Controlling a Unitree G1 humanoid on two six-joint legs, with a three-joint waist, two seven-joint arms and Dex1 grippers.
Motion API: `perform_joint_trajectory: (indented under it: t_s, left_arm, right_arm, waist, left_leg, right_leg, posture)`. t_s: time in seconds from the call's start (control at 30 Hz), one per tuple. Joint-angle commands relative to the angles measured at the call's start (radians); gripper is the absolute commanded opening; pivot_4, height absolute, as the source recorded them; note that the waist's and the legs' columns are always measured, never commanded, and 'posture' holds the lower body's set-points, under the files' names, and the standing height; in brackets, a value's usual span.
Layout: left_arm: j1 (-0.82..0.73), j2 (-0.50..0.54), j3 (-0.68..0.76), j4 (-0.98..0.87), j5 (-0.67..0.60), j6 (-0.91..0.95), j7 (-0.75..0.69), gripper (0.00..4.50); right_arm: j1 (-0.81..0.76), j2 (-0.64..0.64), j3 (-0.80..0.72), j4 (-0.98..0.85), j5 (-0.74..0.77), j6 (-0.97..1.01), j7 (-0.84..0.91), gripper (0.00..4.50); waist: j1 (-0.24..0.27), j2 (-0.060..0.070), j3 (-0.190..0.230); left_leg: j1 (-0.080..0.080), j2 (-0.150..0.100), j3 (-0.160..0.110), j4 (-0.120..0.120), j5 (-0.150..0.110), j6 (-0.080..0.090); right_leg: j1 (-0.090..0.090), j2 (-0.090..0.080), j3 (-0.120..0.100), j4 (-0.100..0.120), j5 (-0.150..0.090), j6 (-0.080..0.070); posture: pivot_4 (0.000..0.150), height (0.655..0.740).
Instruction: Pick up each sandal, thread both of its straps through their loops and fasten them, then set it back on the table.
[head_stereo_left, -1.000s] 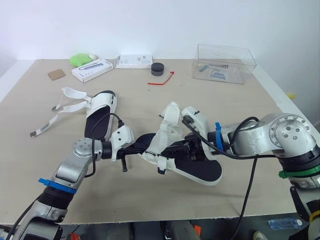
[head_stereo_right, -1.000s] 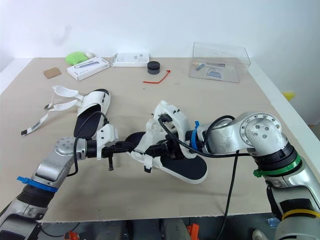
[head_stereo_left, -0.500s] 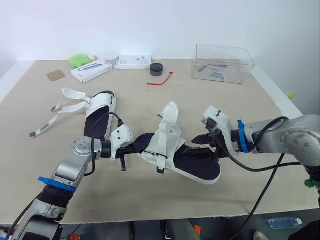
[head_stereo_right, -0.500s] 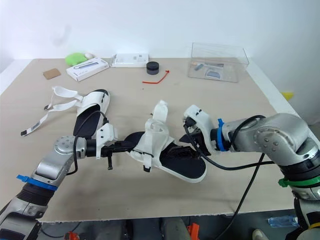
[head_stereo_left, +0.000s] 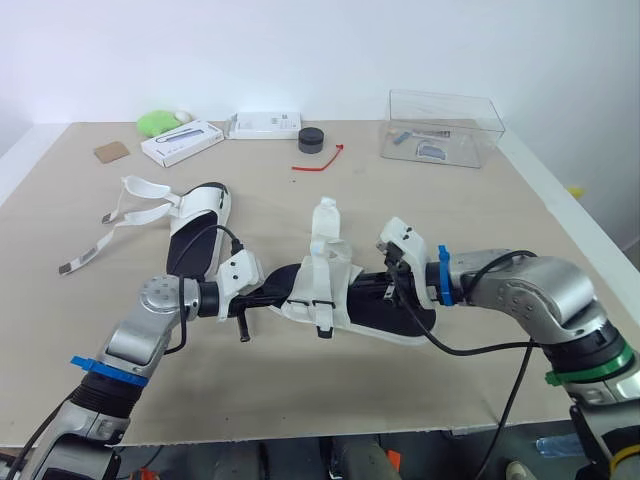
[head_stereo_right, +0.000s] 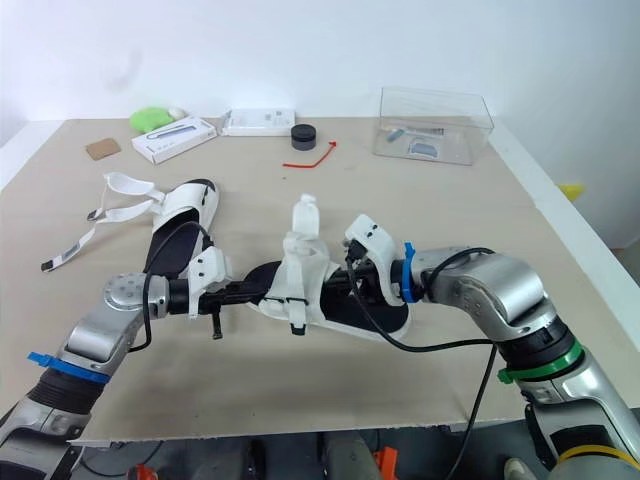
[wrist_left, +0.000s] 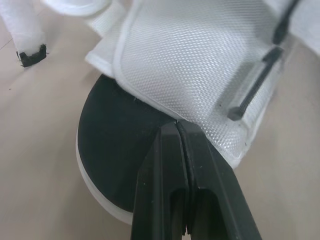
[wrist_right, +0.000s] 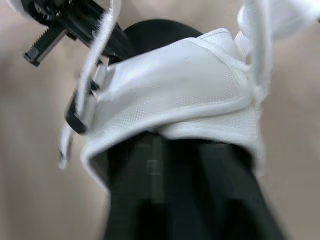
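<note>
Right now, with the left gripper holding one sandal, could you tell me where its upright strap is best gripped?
Probably grip the strap near its free top end, coming from the robot's right. It stands upright, clear above the sandal, with open air around the tip, while the left gripper is shut on that sandal's left end.

On the one beige table (head_stereo_left: 330, 395) lie two white fabric sandals with black soles (head_stereo_left: 195, 245) (head_stereo_left: 322, 285) and two flat white cardboard boxes (head_stereo_left: 182, 140) (head_stereo_left: 265, 124). There is one clear plastic container (head_stereo_left: 440, 125), one short black round cap (head_stereo_left: 311, 140), one thin red cord (head_stereo_left: 318, 161), one soft green lump (head_stereo_left: 157, 121) and one small brown square piece (head_stereo_left: 113, 151).
</note>
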Motion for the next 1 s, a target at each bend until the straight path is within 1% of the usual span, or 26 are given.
perform_joint_trajectory:
  t_s: [0.03, 0.27, 0.37, 0.47, 0.57, 0.73, 0.77, 0.8, 0.83, 0.87, 0.9, 0.93, 1.0]
  left_arm:
    - [0.011, 0.013, -0.003, -0.008, 0.011, 0.016, 0.000, 0.00]
    - [-0.003, 0.025, 0.021, 0.000, 0.010, 0.022, 0.008, 0.00]
    - [0.000, 0.022, 0.020, -0.005, 0.006, 0.032, 0.017, 0.00]
    - [0.022, 0.018, 0.013, -0.027, -0.002, 0.055, 0.024, 0.00]
    - [0.034, 0.020, 0.014, -0.042, -0.009, 0.070, 0.025, 0.00]
    - [0.048, 0.021, 0.012, -0.061, -0.016, 0.089, 0.028, 0.00]
    - [0.050, 0.021, 0.011, -0.062, -0.016, 0.090, 0.029, 0.00]
    - [0.052, 0.022, 0.011, -0.063, -0.015, 0.090, 0.030, 0.00]
    - [0.054, 0.023, 0.010, -0.063, -0.014, 0.090, 0.030, 0.00]
    - [0.055, 0.023, 0.011, -0.064, -0.014, 0.092, 0.030, 0.00]
    - [0.055, 0.023, 0.011, -0.066, -0.013, 0.094, 0.030, 0.00]
    - [0.055, 0.023, 0.012, -0.066, -0.013, 0.095, 0.030, 0.00]
    - [0.056, 0.024, 0.013, -0.067, -0.013, 0.097, 0.028, 0.00]
  right_arm:
    - [-0.060, 0.038, 0.007, 0.044, -0.087, -0.061, 0.058, 0.01]
    - [-0.134, 0.130, 0.049, 0.170, -0.216, -0.140, 0.149, 0.01]
    - [-0.147, 0.139, 0.053, 0.214, -0.265, -0.170, 0.193, 0.01]
    - [-0.145, 0.104, 0.046, 0.254, -0.304, -0.206, 0.270, 0.01]
    - [-0.150, 0.078, 0.033, 0.281, -0.332, -0.226, 0.319, 0.01]
    - [-0.151, -0.008, -0.019, 0.278, -0.302, -0.174, 0.427, 0.01]
    - [-0.141, -0.033, -0.026, 0.262, -0.296, -0.165, 0.455, 0.71]
    - [-0.133, -0.051, -0.035, 0.244, -0.285, -0.142, 0.470, 0.92]
    - [-0.127, -0.062, -0.051, 0.225, -0.263, -0.108, 0.479, 1.48]
    - [-0.123, -0.070, -0.068, 0.200, -0.233, -0.067, 0.490, 1.82]
    - [-0.119, -0.079, -0.092, 0.164, -0.187, -0.012, 0.503, 2.30]
    - [-0.115, -0.086, -0.122, 0.117, -0.114, 0.076, 0.518, 2.69]
    - [-0.095, -0.087, -0.162, 0.033, -0.006, 0.205, 0.522, 3.64]
  waist:
    - [0.000, 0.000, 0.000]
    - [-0.001, 0.000, 0.000]
    - [0.000, 0.000, 0.000]
    - [0.000, 0.000, 0.000]
    - [0.000, 0.000, 0.000]
    - [0.000, 0.000, 0.000]
    - [0.000, 0.000, 0.000]
    - [0.000, 0.000, 0.000]
    - [0.000, 0.000, 0.000]
    - [0.000, 0.000, 0.000]
    - [0.000, 0.000, 0.000]
    - [-0.001, 0.000, 0.000]
    - [0.000, 0.000, 0.000]
  left_leg:
    - [0.000, 0.000, 0.000, 0.001, 0.000, 0.000]
    - [0.001, 0.000, 0.002, 0.002, 0.000, 0.000]
    - [0.001, 0.000, 0.002, 0.002, 0.000, 0.000]
    - [0.000, 0.000, 0.001, 0.002, 0.000, 0.000]
    - [0.000, -0.001, 0.002, 0.002, 0.000, 0.000]
    - [0.000, -0.001, 0.002, 0.002, 0.000, 0.000]
    - [0.000, -0.001, 0.002, 0.002, 0.000, 0.000]
    - [0.000, -0.001, 0.002, 0.002, 0.000, 0.000]
    - [0.000, -0.001, 0.002, 0.002, 0.000, 0.000]
    - [0.001, -0.001, 0.002, 0.002, 0.000, 0.000]
    - [0.001, -0.001, 0.002, 0.002, 0.000, 0.000]
    - [0.001, -0.001, 0.002, 0.002, 0.000, 0.000]
    - [0.001, 0.000, 0.001, 0.002, 0.000, 0.000]
  right_leg:
    - [0.000, 0.001, 0.000, 0.000, 0.001, 0.000]
    - [0.001, 0.001, 0.000, 0.000, 0.002, 0.001]
    - [0.001, 0.001, 0.000, 0.000, 0.003, 0.001]
    - [0.001, 0.001, -0.001, 0.000, 0.003, 0.000]
    - [0.001, 0.001, -0.001, 0.000, 0.006, -0.004]
    - [0.000, 0.001, -0.001, 0.000, 0.005, -0.004]
    - [0.001, 0.001, -0.001, 0.000, 0.005, -0.004]
    - [0.001, 0.001, -0.001, 0.000, 0.005, -0.004]
    - [0.001, 0.001, -0.001, 0.000, 0.005, -0.004]
    - [0.001, 0.001, 0.000, 0.000, 0.005, -0.004]
    - [0.001, 0.001, 0.000, 0.000, 0.005, -0.004]
    - [0.001, 0.001, 0.000, 0.000, 0.005, -0.004]
    - [0.001, 0.001, 0.000, 0.000, 0.005, -0.004]
  posture:
    - [0.150, 0.7400]
    - [0.150, 0.7400]
    - [0.150, 0.7400]
    - [0.150, 0.7400]
    - [0.150, 0.7400]
    - [0.150, 0.7400]
    - [0.150, 0.7400]
    - [0.150, 0.7400]
    - [0.150, 0.7400]
    - [0.150, 0.7400]
    - [0.150, 0.7400]
    - [0.150, 0.7400]
    - [0.150, 0.7400]
